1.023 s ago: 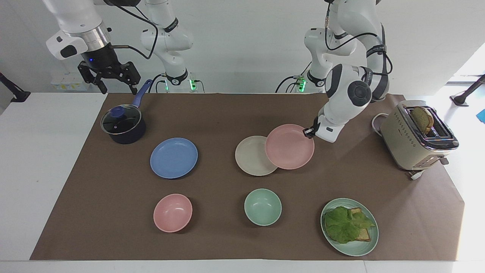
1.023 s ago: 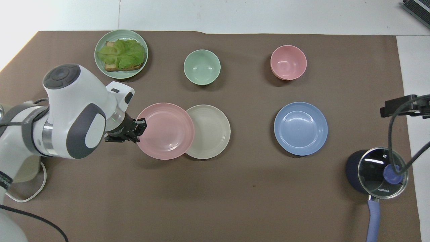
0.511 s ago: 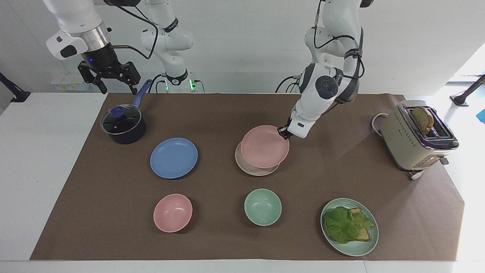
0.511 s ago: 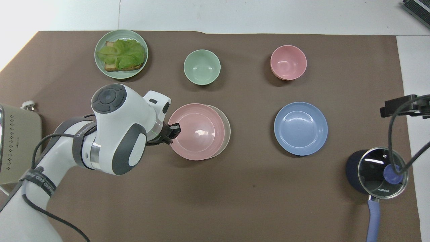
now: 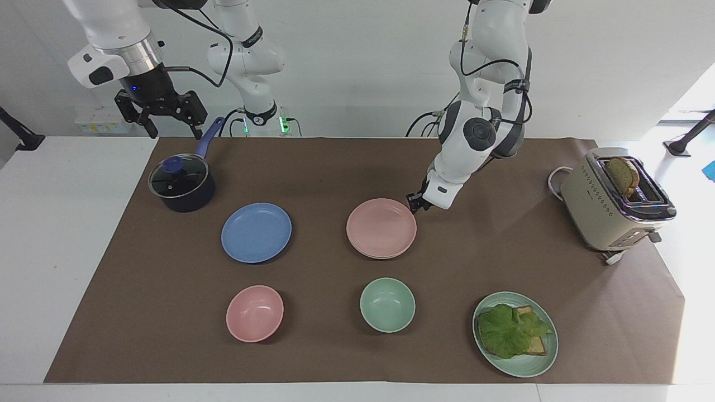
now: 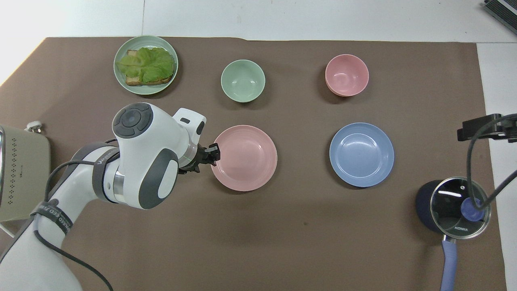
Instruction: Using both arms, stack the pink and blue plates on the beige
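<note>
Now the pink plate [image 5: 381, 227] sits squarely on the beige plate [image 5: 381, 256] — the left gripper [image 5: 414, 202], at its two o'clock rim, has let go. The blue plate [image 5: 256, 232] awaits the idle, open right gripper [image 5: 167, 127].

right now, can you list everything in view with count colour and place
pink plate: 1, pale pink, stacked on the beige plate mid-mat
beige plate: 1, cream, only its rim shows under the pink plate
blue plate: 1, blue, beside the stack toward the right arm's end
bowls: 2, pink bowl and green bowl, farther from the robots than the plates
green plate: 1, lettuce on toast
saucepan: 1, dark, glass lid
toaster: 1, cream, bread inside
left end effector: at the pink plate's rim
right end effector: open, waiting above the saucepan
</note>
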### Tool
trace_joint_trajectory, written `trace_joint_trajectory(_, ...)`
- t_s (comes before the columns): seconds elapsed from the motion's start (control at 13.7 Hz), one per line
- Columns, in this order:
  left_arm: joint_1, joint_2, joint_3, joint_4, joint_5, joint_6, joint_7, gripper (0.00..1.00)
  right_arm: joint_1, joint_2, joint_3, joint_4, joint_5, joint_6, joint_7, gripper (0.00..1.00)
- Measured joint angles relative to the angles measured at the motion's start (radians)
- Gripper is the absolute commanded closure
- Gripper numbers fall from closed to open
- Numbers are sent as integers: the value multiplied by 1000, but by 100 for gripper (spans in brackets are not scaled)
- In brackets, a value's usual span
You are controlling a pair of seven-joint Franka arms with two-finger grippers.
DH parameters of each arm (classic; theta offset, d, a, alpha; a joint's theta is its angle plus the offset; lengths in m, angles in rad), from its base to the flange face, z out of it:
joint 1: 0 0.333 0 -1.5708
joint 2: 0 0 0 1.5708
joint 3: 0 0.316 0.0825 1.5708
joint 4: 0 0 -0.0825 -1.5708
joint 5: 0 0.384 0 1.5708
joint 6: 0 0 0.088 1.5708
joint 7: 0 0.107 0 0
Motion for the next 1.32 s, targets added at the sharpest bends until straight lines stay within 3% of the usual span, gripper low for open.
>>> trace_joint_trajectory(0.37, 15, -1, 28, 6, 53, 0, 56, 0, 0, 0, 0, 0, 0, 0, 0, 0)
trace_joint_trajectory(0.58, 103, -17, 39, 27, 131, -23, 200, 0, 0, 0, -1, 0, 0, 0, 0, 0)
trace_joint_trajectory(1.02, 247, -173, 45, 58, 227, -126, 434, 0, 0, 0, -1, 0, 0, 0, 0, 0)
trace_joint_trajectory(1.32, 290, -245, 45, 168, 270, -281, 547, 0, 0, 0, -1, 0, 0, 0, 0, 0)
